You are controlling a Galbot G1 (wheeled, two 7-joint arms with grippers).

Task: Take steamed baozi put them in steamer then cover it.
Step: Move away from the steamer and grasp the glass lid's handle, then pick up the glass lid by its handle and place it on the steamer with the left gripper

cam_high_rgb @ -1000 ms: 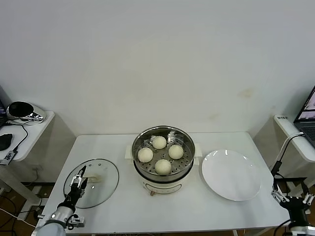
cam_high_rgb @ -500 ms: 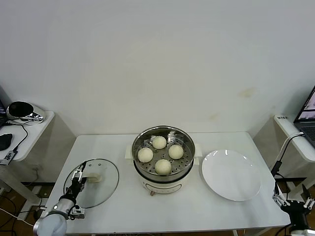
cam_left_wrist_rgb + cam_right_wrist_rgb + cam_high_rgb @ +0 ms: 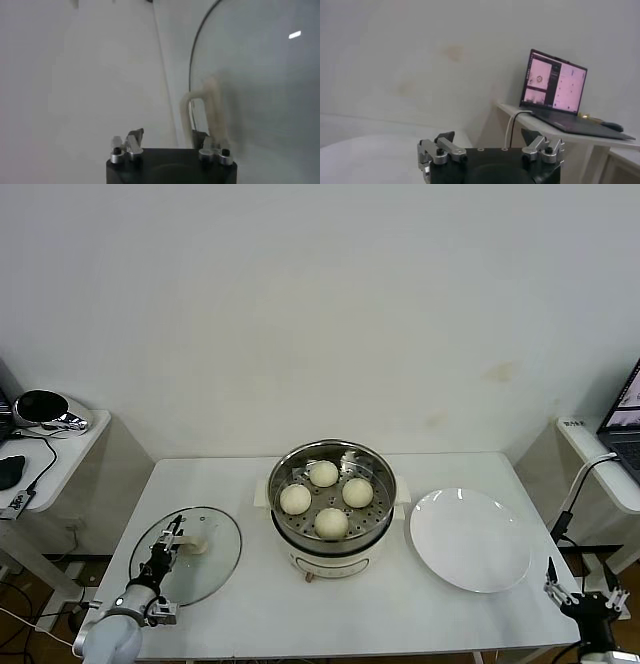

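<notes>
Left gripper (image 3: 168, 546) reaches low over the cover's (image 3: 205, 569) handle (image 3: 192, 544).

Four cream-white steamed baozi (image 3: 331, 522) sit on a silvery tray dotted with small dark holes, inside the shiny steel steamer (image 3: 332, 474) with its white base. The cover (image 3: 216, 562) is clear glass, greyish against the white bench (image 3: 330, 614), edged by a thin dark metal rim, with a cream handle at its centre. The plate (image 3: 470, 540) on the right is plain glossy white. The left end effector (image 3: 168, 541) is black with silver fittings, as is the right end effector (image 3: 586, 598).
</notes>
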